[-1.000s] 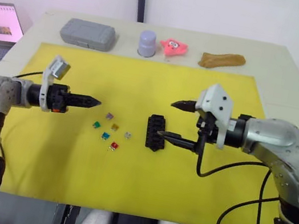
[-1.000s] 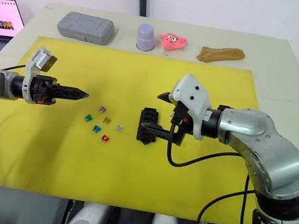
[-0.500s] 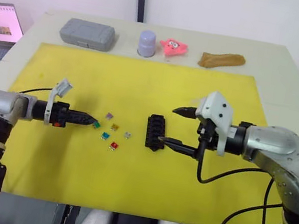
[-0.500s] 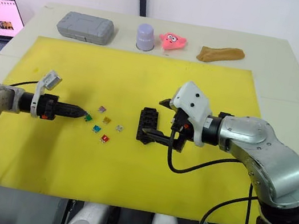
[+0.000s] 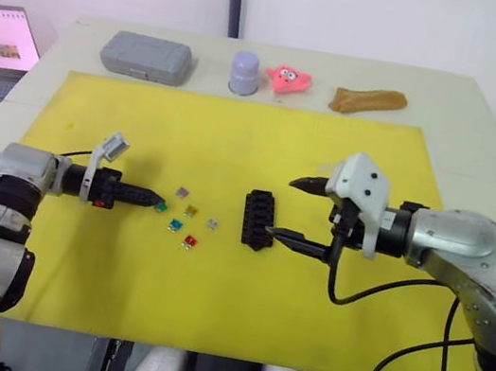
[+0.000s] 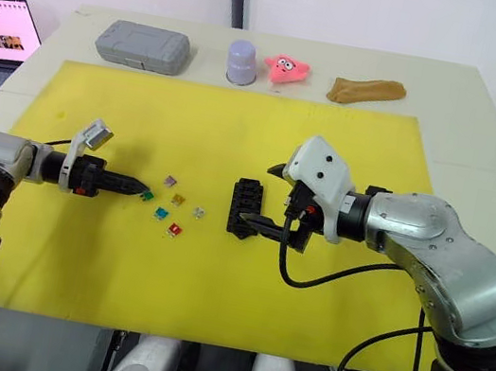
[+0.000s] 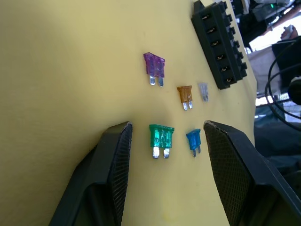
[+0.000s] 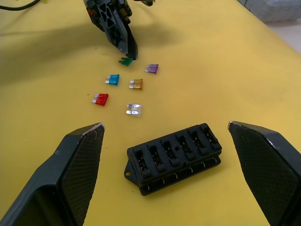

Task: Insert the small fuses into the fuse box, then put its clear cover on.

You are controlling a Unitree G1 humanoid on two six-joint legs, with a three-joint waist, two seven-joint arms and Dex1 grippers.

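Two arms reach over a wide yellow mat [image 5: 210, 294] that covers most of a pale tabletop [image 5: 490, 122]. Along the table's far edge, off the mat, sit a grey ribbed plastic case [image 5: 146, 56], a lavender cup turned upside down [image 5: 245, 72], a pink star-shaped toy [image 5: 288, 78] and a brown floppy lump [image 5: 367, 100]; a laptop [image 5: 0, 36] shows beyond the left edge. None of these crowd the working area.

At mat centre lies the small black rectangular fuse box [image 8: 175, 157], its six slots up and unfilled. The right gripper [image 5: 290, 210] is spread wide, one finger just beside the box's near end, the other raised apart from it.

Left of the box, six tiny blade fuses lie scattered flat: purple [image 7: 154, 66], amber [image 7: 185, 95], grey [image 7: 203, 90], teal [image 7: 193, 140], red [image 8: 100, 99] and green [image 7: 161, 138]. The left gripper [image 7: 164, 141] is down at the mat with its fingers parted around the green fuse, not touching it.
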